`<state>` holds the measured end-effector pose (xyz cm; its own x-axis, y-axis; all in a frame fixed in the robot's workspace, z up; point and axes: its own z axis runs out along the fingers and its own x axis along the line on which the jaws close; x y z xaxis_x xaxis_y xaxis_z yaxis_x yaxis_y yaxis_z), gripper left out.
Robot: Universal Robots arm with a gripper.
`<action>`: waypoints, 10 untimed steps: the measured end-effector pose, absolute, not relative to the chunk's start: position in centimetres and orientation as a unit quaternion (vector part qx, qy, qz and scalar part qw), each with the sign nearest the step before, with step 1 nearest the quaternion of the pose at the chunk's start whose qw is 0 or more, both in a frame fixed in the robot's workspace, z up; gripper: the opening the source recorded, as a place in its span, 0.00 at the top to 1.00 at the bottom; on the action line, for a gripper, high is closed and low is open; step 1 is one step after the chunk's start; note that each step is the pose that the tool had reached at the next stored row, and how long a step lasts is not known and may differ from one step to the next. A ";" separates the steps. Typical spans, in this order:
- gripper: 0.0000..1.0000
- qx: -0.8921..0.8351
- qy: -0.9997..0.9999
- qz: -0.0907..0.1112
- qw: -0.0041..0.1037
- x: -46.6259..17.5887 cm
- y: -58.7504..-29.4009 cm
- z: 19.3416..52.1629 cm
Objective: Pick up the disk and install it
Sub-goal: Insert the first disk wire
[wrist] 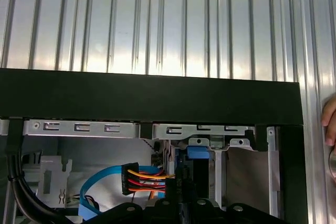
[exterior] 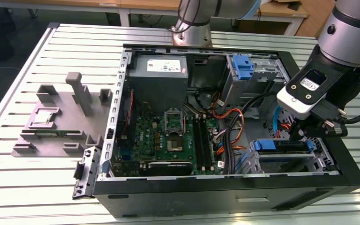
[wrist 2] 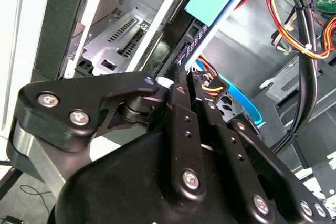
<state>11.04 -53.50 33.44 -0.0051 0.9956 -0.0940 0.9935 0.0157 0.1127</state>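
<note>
The disk [exterior: 285,146] stands on edge in the lower drive bay at the exterior view's right end of the open computer case [exterior: 230,187]; its blue caddy tab points toward the motherboard. My gripper [exterior: 310,133] reaches down onto the disk's end nearest the case wall. In the second wrist view the black fingers [wrist 2: 181,103] come together at my gripper's tip [wrist 2: 178,73] on the disk's dark edge [wrist 2: 195,32], below the blue tab. The first wrist view has the blue tab [wrist: 198,152] just beyond my gripper [wrist: 184,204], under the case's black rim.
A grey power supply box [exterior: 160,65] sits at the case's far side, a second blue caddy [exterior: 243,65] in the upper bay. Orange and blue cables [exterior: 230,126] run beside the disk bay. A grey fixture [exterior: 61,117] lies on the slatted table. A hand [wrist: 329,121] shows by the case.
</note>
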 end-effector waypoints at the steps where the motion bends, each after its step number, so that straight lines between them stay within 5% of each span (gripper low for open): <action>1: 0.84 0.702 0.709 0.007 0.073 11.0 -53.5 33.4; 10: 0.84 0.711 0.699 0.008 0.072 10.9 -53.9 33.4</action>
